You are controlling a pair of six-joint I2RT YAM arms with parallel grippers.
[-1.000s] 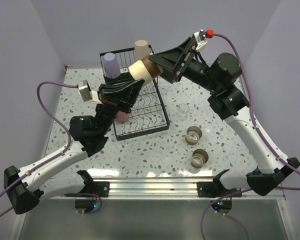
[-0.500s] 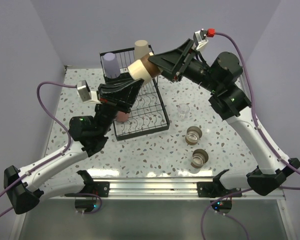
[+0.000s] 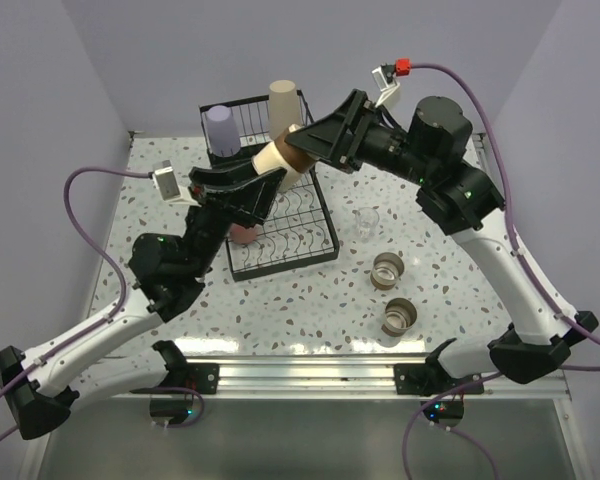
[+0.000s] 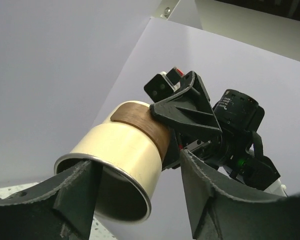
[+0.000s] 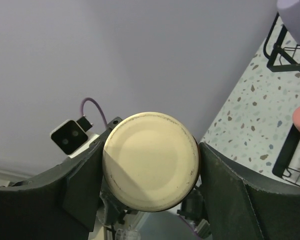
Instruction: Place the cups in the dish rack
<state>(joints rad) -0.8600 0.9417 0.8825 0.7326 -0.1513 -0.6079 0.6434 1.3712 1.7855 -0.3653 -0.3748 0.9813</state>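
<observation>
A short tan-and-brown cup (image 3: 279, 156) hangs in the air above the black wire dish rack (image 3: 292, 218). My right gripper (image 3: 300, 148) is shut on its brown base end, both fingers pressed against its sides (image 5: 150, 161). My left gripper (image 4: 139, 162) stands open at the cup's metal rim (image 4: 121, 176); one finger overlaps the mouth and the other is apart from the wall. A lavender cup (image 3: 221, 130) and a tall beige cup (image 3: 283, 100) stand upside down in the upper basket. A red-pink cup (image 3: 245, 233) lies in the lower tray, half hidden by my left arm.
A clear glass (image 3: 366, 222) stands on the speckled table to the right of the rack. Two tan-and-metallic cups (image 3: 388, 270) (image 3: 399, 316) stand nearer the front edge. Purple walls close in the back and both sides.
My right gripper closed on the cup's base, then my left gripper opened and let go of the rim. The cup shifted slightly left and down with the right arm.
</observation>
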